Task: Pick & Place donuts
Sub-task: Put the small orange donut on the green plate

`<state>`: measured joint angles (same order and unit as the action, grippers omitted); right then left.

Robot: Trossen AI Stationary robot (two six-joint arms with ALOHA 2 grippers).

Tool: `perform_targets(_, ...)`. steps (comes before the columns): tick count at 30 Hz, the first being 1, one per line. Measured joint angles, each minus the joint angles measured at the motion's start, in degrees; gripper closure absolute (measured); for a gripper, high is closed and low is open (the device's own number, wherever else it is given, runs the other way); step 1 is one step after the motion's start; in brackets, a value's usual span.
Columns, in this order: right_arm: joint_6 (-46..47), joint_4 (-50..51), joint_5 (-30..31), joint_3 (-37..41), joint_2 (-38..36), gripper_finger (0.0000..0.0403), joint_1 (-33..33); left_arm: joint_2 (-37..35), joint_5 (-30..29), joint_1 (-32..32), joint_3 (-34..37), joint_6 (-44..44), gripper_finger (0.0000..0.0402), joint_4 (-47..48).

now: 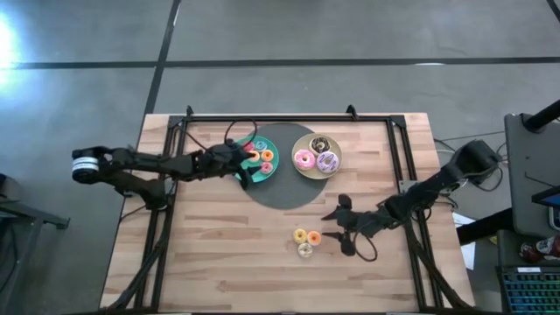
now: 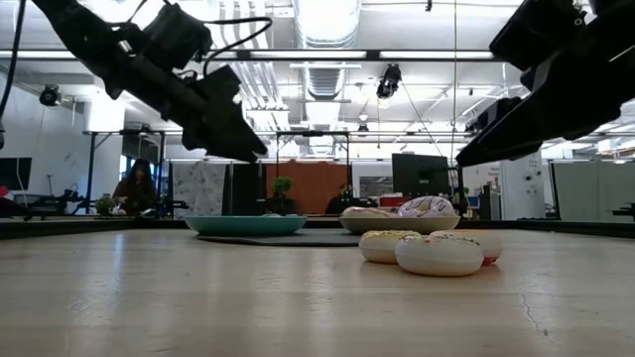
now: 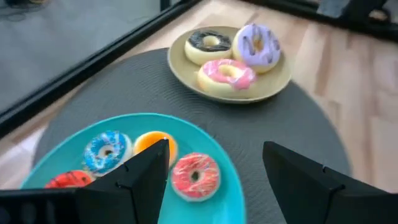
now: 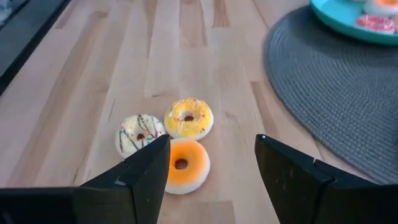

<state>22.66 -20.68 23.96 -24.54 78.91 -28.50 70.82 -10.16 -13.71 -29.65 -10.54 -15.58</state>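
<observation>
Three loose donuts (image 4: 174, 140) on table (image 4: 81, 93)

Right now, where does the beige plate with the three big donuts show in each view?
High view: beige plate, upper centre, on the dark round mat.
Low view: centre background, beside the teal plate.
Left wrist view: top centre.
Right wrist view: not in it.
Shared landmark: the mat.
</observation>
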Motion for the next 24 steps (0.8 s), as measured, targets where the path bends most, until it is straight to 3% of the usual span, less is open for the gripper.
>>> perform_targets(11, -3.51, -0.61, -1.78, -6.21, 9.75, 0.0177, -0.39, -0.01, 1.32, 0.06, 0.02, -1.85, 0.0168, 0.35)
perform_targets(19, -4.85, -0.41, -1.91, -7.42, 10.57, 0.0177, -0.37, -0.01, 2.23, 0.06, 0.0, -3.22, 0.0168, 1.25)
perform_targets(24, -3.2, 0.51, -1.93, -7.36, 10.7, 0.0177, -0.37, 0.23, 6.57, 0.35, 0.04, -3.24, 0.0168, 1.64)
